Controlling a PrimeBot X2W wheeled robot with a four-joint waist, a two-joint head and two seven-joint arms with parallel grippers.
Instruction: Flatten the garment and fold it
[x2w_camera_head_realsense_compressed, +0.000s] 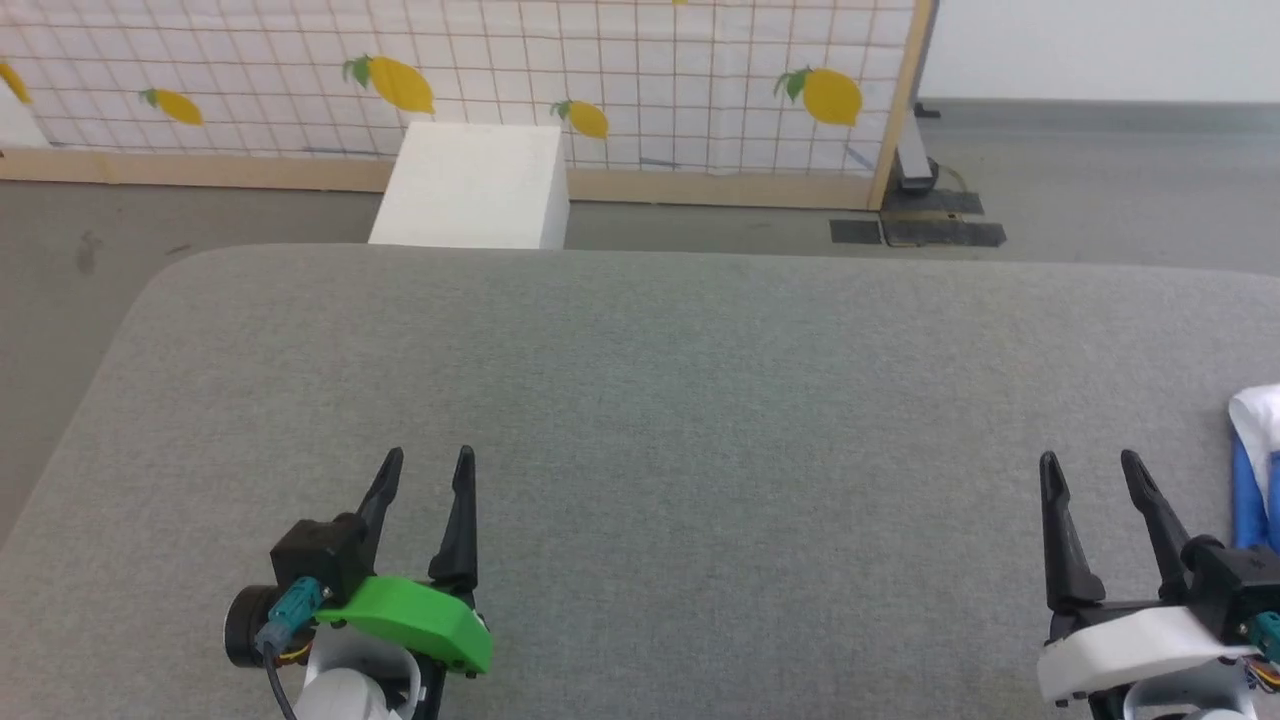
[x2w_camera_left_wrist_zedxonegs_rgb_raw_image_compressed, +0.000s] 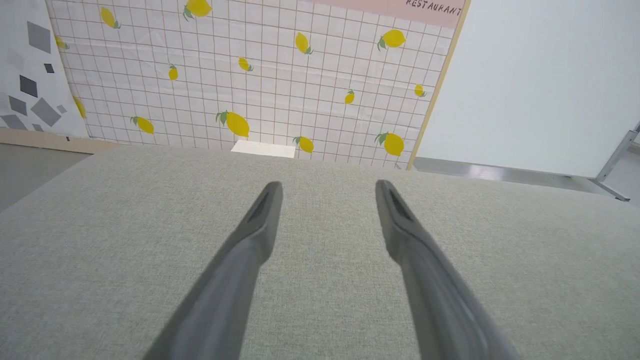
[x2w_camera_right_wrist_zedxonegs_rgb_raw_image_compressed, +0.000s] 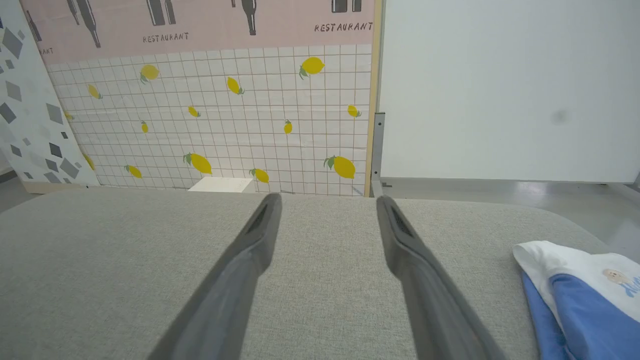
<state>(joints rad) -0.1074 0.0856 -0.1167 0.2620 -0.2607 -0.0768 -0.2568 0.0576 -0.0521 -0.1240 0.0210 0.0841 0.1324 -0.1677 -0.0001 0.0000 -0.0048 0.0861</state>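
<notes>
Two dark-fingered claws hover well above the counter (x2w_camera_head_realsense_compressed: 640, 380), and neither holds anything. The left claw (x2w_camera_head_realsense_compressed: 430, 455) has its fingers spread apart over bare fabric, and the right claw (x2w_camera_head_realsense_compressed: 1089, 458) stands likewise parted. The garment (x2w_camera_right_wrist_zedxonegs_rgb_raw_image_compressed: 580, 295) lies at the counter's right side, just beside the right claw and well apart from the left. It is bunched so that a white fold overlaps bright blue cloth, and a small printed figure shows on the white. Most of it runs out of frame, so its full lay cannot be told.

It looks thin, soft and light, likely to drape and sag when lifted and to drag rather than slide on the counter's coarse grey woven cover. A pinch on a free hem or a sleeve edge would probably serve best, since a grab at the bunched middle may catch several layers together. Beyond the counter's rounded corner stand a plain white block (x2w_camera_head_realsense_compressed: 470, 185) and a gridded lemon-print panel (x2w_camera_head_realsense_compressed: 640, 70).
</notes>
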